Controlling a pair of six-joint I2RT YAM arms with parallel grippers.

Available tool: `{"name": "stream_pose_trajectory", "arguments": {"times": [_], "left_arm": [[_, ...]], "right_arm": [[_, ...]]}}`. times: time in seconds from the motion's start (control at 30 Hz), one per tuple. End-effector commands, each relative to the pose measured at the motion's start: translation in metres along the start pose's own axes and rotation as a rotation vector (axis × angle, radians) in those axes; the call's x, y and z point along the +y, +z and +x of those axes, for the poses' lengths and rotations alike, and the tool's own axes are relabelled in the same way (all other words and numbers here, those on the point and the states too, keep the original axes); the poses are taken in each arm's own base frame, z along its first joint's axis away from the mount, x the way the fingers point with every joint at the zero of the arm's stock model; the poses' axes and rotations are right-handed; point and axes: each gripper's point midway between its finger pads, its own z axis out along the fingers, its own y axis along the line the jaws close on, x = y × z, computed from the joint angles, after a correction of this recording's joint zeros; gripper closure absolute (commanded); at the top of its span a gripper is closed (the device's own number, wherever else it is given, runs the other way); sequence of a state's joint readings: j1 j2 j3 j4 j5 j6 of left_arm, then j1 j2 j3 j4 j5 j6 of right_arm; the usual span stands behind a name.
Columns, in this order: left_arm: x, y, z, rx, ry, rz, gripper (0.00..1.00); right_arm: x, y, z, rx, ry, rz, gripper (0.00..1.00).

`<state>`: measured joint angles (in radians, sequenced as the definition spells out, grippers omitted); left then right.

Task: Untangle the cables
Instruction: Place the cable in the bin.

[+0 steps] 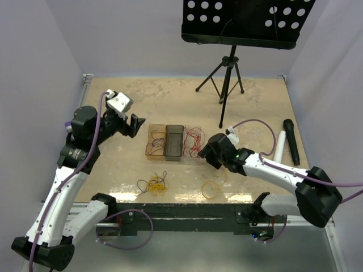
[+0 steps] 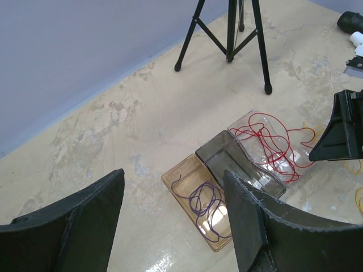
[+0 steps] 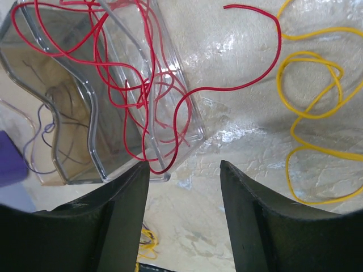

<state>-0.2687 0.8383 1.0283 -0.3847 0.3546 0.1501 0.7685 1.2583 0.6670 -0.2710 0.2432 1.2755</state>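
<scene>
Left end effector (image 1: 135, 126) hangs high over the table (image 1: 255, 102), fingers (image 2: 85, 226) spread wide with nothing between them, well apart from the three small trays lined up mid-table. Amber tray (image 2: 170, 178) on the left, and in it a loose coil of dark purple wire (image 2: 204, 207). Smoky dark tray (image 2: 227, 161) in the middle, touching both neighbours. Clear tray (image 3: 195, 122) on the right, and that's where the red wires (image 3: 142, 85) are, heaped in loops, some spilling over the wall onto the table.

Right end effector (image 3: 184, 209) is low at the clear tray's near corner, fingers parted, gripping nothing. One red loop sits just beside its left fingertip; contact, can't tell. Yellow wires (image 3: 309, 85) curl on the table just to the right of that tray.

Nearer the arm bases, a small knot of yellow, orange and dark wires (image 1: 154, 184) lies on the table, and a separate yellow ring (image 1: 212, 188) rests to its right.

Far side: a black tripod (image 1: 227, 73) carrying a perforated black plate (image 1: 244, 20). At the right edge, a black microphone (image 1: 291, 141) and a white microphone (image 1: 279, 144) lie side by side.
</scene>
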Motion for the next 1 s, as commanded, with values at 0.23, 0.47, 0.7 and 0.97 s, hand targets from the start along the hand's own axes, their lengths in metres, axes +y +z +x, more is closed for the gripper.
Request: {"name": "stream_pose_trajectory", "arguments": {"times": [0.23,0.47,0.7,0.97], "left_arm": [[0.005,-0.008,-0.013,-0.031,0.031,-0.029,0.25],[0.005,-0.009,-0.010,-0.025,0.033,-0.031,0.25],[0.003,-0.008,-0.009,-0.027,0.024,-0.020,0.25],[0.001,-0.009,-0.010,-0.030,0.022,-0.014,0.25]], "right_arm": [[-0.002,0.023,-0.021,-0.110,0.245,0.001,0.48],[-0.014,0.026,-0.034,-0.158,0.292,0.045,0.51],[-0.004,0.014,-0.037,-0.143,0.242,0.024,0.36],[-0.013,0.007,-0.066,-0.223,0.293,0.035,0.33]]}}
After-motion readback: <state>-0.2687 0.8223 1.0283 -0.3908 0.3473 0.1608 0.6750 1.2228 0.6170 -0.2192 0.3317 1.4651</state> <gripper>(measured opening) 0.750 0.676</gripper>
